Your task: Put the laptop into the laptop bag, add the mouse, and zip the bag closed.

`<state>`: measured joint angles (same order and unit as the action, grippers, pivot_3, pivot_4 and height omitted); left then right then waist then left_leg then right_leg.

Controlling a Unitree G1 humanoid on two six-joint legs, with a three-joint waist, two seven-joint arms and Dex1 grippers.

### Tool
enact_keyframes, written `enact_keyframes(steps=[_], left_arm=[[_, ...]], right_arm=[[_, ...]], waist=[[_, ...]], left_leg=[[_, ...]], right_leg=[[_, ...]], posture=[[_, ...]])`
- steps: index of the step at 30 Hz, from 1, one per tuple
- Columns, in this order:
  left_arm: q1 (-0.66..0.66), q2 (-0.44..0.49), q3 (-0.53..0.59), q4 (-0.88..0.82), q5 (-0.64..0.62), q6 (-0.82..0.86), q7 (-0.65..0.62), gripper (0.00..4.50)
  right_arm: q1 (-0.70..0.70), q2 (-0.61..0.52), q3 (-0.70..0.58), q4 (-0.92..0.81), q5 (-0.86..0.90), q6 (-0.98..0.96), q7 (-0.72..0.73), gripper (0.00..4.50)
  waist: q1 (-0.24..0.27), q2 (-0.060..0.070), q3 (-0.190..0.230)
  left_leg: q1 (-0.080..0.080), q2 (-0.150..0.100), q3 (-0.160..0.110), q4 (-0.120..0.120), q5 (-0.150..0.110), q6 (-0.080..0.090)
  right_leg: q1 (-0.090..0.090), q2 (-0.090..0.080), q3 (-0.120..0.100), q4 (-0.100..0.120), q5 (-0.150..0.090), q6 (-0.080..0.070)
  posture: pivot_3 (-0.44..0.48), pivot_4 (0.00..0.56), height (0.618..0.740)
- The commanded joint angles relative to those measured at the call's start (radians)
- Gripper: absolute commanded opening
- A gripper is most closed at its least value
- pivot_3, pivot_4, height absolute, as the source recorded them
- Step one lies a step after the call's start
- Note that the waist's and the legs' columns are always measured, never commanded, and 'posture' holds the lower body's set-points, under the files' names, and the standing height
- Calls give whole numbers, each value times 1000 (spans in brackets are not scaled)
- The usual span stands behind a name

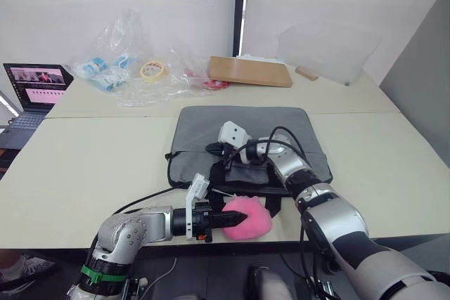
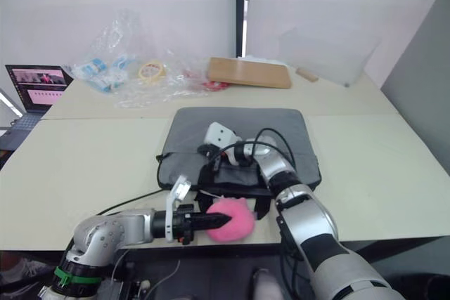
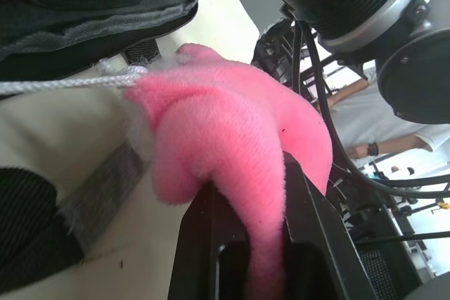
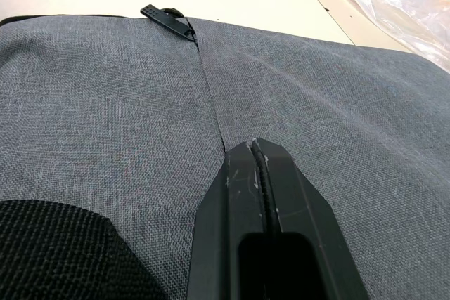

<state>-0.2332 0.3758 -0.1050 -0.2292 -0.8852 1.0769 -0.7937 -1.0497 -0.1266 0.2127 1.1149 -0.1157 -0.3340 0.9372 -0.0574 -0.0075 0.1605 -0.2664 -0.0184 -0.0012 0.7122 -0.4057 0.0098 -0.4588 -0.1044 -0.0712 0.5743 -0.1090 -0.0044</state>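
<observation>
one laptop bag [image 1: 242,131], one pink ball [image 1: 247,217] pinched by the left gripper [image 1: 223,221]; right gripper [image 4: 256,151] closed, fingers together

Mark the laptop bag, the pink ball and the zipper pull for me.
laptop bag [image 1: 211,126]: left eye view, bare grey top panel.
pink ball [image 1: 249,218]: left eye view, fluffy middle.
zipper pull [image 4: 166,20]: right wrist view, black tab.

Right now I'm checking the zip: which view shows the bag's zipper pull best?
The right wrist view: the zipper pull lies in plain sight on the grey bag, ahead of the right gripper. The eye views show the whole bag, the pull too small to pick out.
</observation>
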Motion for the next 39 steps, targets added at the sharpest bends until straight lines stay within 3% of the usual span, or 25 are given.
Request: enact_keyframes(steps=[1,10,12,18,21,23,28,33,38,39], left_arm=[[-26,-33,-46,7,23,-41,-24,20],[-31,-79,-55,57,92,-121,-11,20],[-10,-59,-30,36,81,-117,-17,896],[92,33,54,-98,29,-80,-2,2753],[159,100,125,-178,-16,-56,6,3976],[216,156,178,-222,-35,-50,0,4462],[341,285,331,-291,-110,-41,-24,4462],[381,398,443,-282,-119,-77,-85,4462],[329,529,518,-215,-50,-172,-184,4462],[313,545,512,-197,-34,-190,-198,4500]], right_arm=[[29,1,28,54,-40,28,0,0],[26,3,28,55,-40,27,-1,0],[23,1,27,57,-41,26,-3,0],[22,-3,25,58,-40,22,-4,0],[20,-5,23,58,-38,20,-4,0],[19,-5,23,60,-38,19,-5,0],[17,-4,22,64,-38,12,-4,0],[2,4,0,63,-13,10,0,0],[-42,38,-170,-66,210,95,123,0],[-46,40,-192,-97,244,129,138,409]], waist=[[0,0,0],[6,0,0],[8,0,0],[8,0,0],[7,0,0],[7,0,0],[6,0,0],[5,0,0],[-1,1,2],[-2,1,2]], left_leg=[[0,0,0,0,0,0],[0,0,0,0,0,0],[0,0,0,0,0,0],[0,1,0,0,0,0],[0,1,-1,0,0,1],[0,1,-1,0,0,1],[0,1,-1,-1,0,1],[1,1,-1,-1,0,1],[-2,2,-1,-1,0,0],[-3,2,0,-1,0,0]], right_leg=[[0,0,0,0,0,0],[0,0,0,0,0,0],[0,0,0,0,0,0],[0,1,0,0,0,0],[0,1,0,0,0,0],[0,1,0,0,0,0],[-1,2,0,0,0,0],[-1,3,0,0,0,0],[-4,4,-1,0,-1,-1],[-9,4,-1,0,0,-1]], posture=[[0,150,740],[0,150,740],[0,150,740],[0,150,740],[0,150,740],[0,150,740],[0,150,740],[0,150,740],[0,150,740],[0,150,740]])
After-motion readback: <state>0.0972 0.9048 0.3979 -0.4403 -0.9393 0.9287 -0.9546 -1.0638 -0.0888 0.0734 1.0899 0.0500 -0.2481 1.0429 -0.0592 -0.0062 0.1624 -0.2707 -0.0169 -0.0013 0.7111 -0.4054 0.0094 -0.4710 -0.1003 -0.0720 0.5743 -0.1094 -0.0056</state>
